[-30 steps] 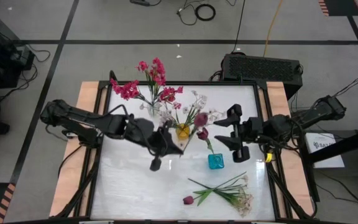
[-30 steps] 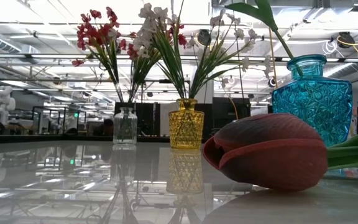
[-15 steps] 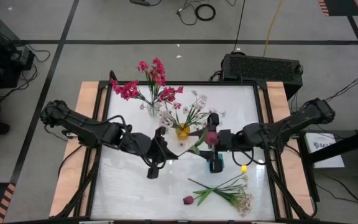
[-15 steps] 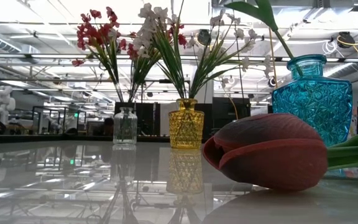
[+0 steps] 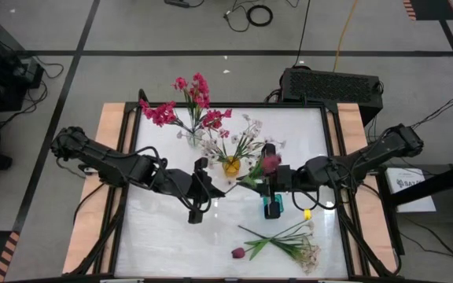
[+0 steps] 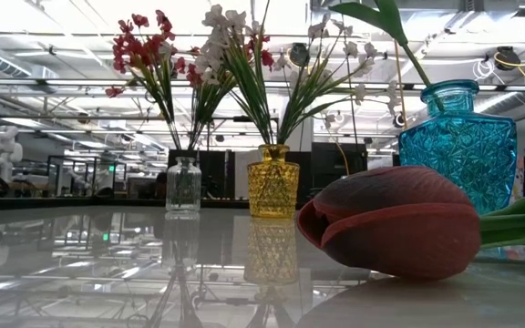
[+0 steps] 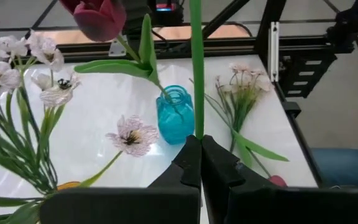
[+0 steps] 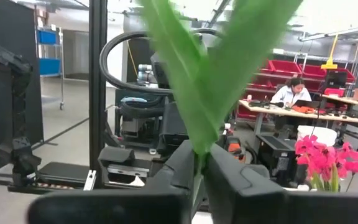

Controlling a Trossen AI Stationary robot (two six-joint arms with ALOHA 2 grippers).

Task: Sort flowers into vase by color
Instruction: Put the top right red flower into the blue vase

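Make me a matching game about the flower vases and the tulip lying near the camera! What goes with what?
Things:
1. clear vase
2. yellow vase
3. blue vase
4. loose tulip

What fits:
A. holds white flowers
B. lies on its side
C. holds pink flowers
D. has a leafy stem going into it

Pairs: 1-C, 2-A, 3-D, 4-B

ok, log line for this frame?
left gripper: shut on green stem | right gripper: shut on tulip, stem in left gripper | loose sprigs: lying unsorted
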